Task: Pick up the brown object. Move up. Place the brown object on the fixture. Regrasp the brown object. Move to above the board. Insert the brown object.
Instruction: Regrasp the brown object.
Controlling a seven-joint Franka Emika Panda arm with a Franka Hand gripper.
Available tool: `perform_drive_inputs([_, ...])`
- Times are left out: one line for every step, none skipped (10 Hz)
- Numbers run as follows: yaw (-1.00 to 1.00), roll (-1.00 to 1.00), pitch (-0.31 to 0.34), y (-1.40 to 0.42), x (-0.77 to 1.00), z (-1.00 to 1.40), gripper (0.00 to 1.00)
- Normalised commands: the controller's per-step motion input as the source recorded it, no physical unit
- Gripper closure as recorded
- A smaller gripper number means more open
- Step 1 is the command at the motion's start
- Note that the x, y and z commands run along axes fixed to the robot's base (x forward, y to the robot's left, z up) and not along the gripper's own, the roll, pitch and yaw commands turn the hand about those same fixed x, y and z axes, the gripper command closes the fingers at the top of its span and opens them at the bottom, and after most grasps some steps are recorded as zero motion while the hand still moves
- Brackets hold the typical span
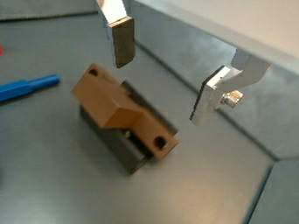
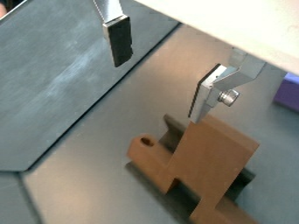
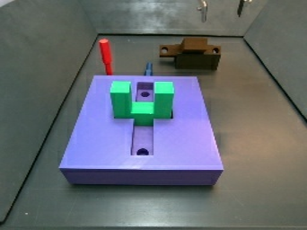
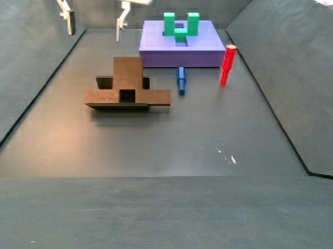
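High above the far end of the grey floor, the gripper (image 3: 221,8) hangs with its two flat silver fingers spread wide and nothing between them, as both wrist views show (image 1: 176,72). Below it, the small brown bar-like block with a round hole near one end (image 1: 124,109) lies across the low dark olive-grey fixture (image 1: 114,143); in a side view the same brown object (image 4: 127,81) rests on that holder (image 4: 120,103), well apart from the big lavender-purple board with its green U-shaped block (image 4: 182,43). Judging from this, the step in hand is the regrasp. To do it well, the gripper should come straight down with the fingers kept spread until they straddle the block, square to its flat sides, and pinch a part that leaves the holed end free for insertion. A skewed approach could nudge the block off the fixture. Nearby stand a red upright peg (image 3: 104,55) and a blue piece (image 4: 181,79), both clear of the descent.
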Motion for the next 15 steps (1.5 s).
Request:
perform_drive_inputs([0.21, 1.0, 0.411, -0.04, 0.06, 0.13, 0.0])
perform_drive_inputs([0.28, 1.0, 0.403, -0.1, 0.0, 0.09, 0.0])
perform_drive_inputs([0.13, 1.0, 0.0, -0.35, -0.04, -0.07, 0.0])
perform_drive_inputs([0.01, 1.0, -0.114, -0.3, -0.35, -0.14, 0.0])
perform_drive_inputs([0.01, 1.0, -0.2, -0.27, -0.58, -0.32, 0.0])
perform_drive_inputs([0.0, 0.89, -0.217, -0.12, -0.65, -0.36, 0.0])
perform_drive_inputs([0.0, 0.97, -0.169, -0.06, -0.62, -0.27, 0.0])
perform_drive_inputs([0.0, 0.7, -0.197, -0.03, -0.53, -0.32, 0.0])
perform_drive_inputs([0.0, 0.17, -0.089, 0.0, -0.23, -0.32, 0.0])
perform_drive_inputs([0.04, 0.0, 0.0, 0.0, 0.0, 0.0, 0.0])
perform_drive_inputs([0.0, 0.0, 0.0, 0.0, 0.0, -0.03, 0.0])
perform_drive_inputs([0.01, 0.0, 0.077, 0.0, 0.03, -0.2, 0.0])
perform_drive_inputs([0.03, -0.1, 0.089, -0.03, 0.02, -0.17, 0.0])
perform_drive_inputs([0.09, -0.04, 0.0, 0.0, 0.0, -0.24, 0.0])
perform_drive_inputs([0.29, -0.03, 0.18, -0.03, 0.14, -0.25, 0.0])
